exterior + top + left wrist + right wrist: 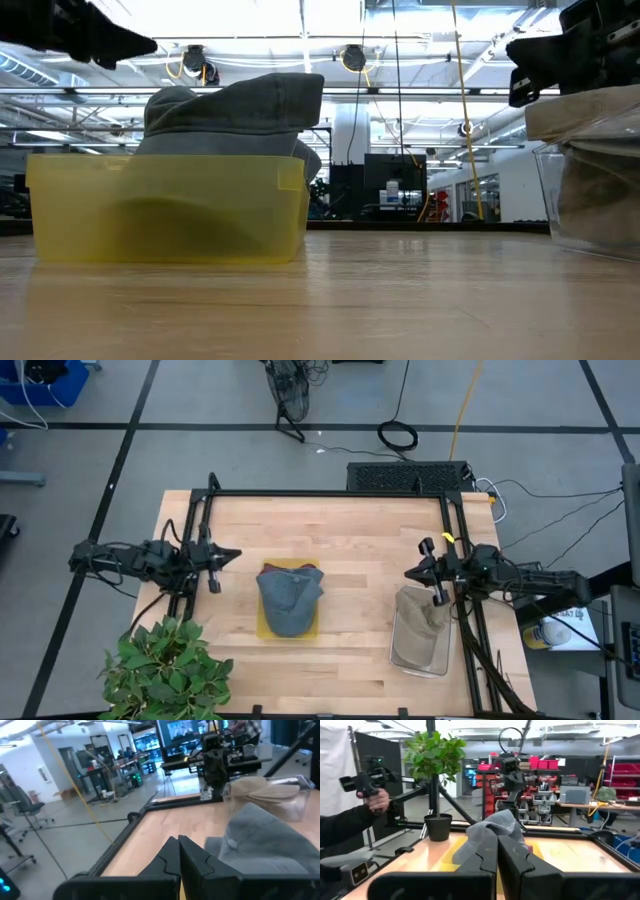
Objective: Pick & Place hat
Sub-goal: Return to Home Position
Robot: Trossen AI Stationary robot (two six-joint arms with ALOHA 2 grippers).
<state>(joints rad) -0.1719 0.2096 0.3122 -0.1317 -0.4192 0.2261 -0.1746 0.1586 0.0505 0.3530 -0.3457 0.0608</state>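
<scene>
A grey cap (290,598) sits in a yellow tray (263,628) at the table's middle, heaped above the tray's rim (170,170) in the low view. A tan cap (421,612) lies in a clear bin (420,655) at the right. My left gripper (236,555) hovers shut to the left of the grey cap, well above the table. My right gripper (408,575) hovers shut above the clear bin's far edge. In the wrist views each pair of fingers (179,851) (496,851) is closed on nothing.
A potted plant (165,665) stands at the table's near left corner. A black frame (325,495) runs along the far edge and both sides. A person's hand holding a device (367,787) shows beyond the table in the right wrist view. Bare wood lies between tray and bin.
</scene>
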